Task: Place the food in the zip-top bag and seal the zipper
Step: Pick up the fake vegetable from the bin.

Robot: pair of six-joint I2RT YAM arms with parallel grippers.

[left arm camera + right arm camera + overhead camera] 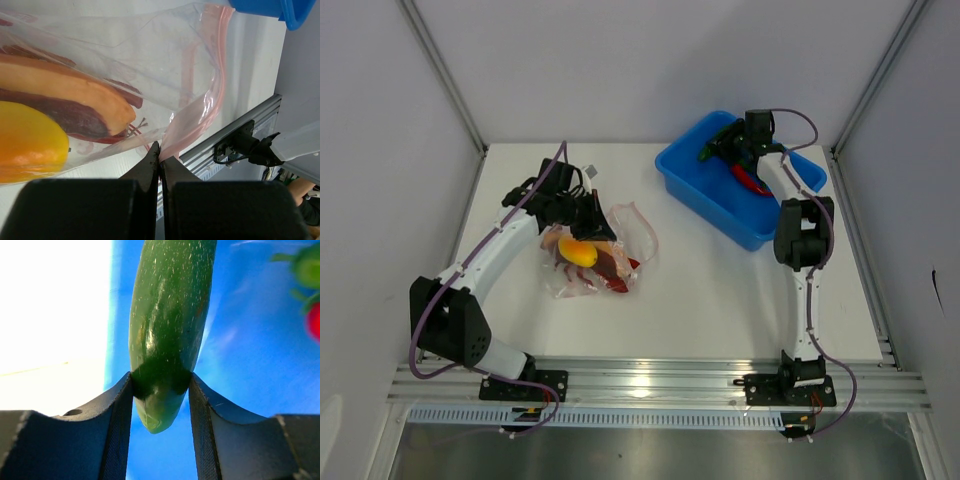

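1. Top view, setting. A white matte table (pixel 720 300) is enclosed by pale grey walls (pixel 620 60). A ribbed aluminium rail (pixel 650 378) along its near edge carries both my arms.
2. Top view, left. My left pincer (pixel 592 216) sits at the far edge of the bag (pixel 632 236), which lies crumpled left of the table's centre. A yellow fruit (pixel 578 252) and a red chili (pixel 618 284) show through the clear film.
3. Top view, right. My right pincer (pixel 735 146) reaches into the bin (pixel 705 190), a glossy blue rectangular tub at the far right, well apart from the bag. A second red chili (pixel 752 182) lies in it beside my arm.
4. Left wrist view. My black fingers (pixel 150 170) are pressed together, pinching the zipper (pixel 220 75), a pale pink translucent strip that curves up from my tips along the bag's edge. The film is clear and wrinkled. Inside lie the smooth, rounded fruit (pixel 30 145) and a flat orange piece (pixel 75 95) with a dark maroon band. A corner of the bin (pixel 270 10) shows at top right.
5. Right wrist view. My right pincer (pixel 161 390), with ribbed inner faces, is clamped on a green cucumber (pixel 170 315). The cucumber is smooth, glossy, tapering and flecked with pale specks, and its rounded end points towards the lens. Behind it is the bin's blue floor (pixel 250 390). The second red chili (pixel 314 322) is a blur at the right edge.
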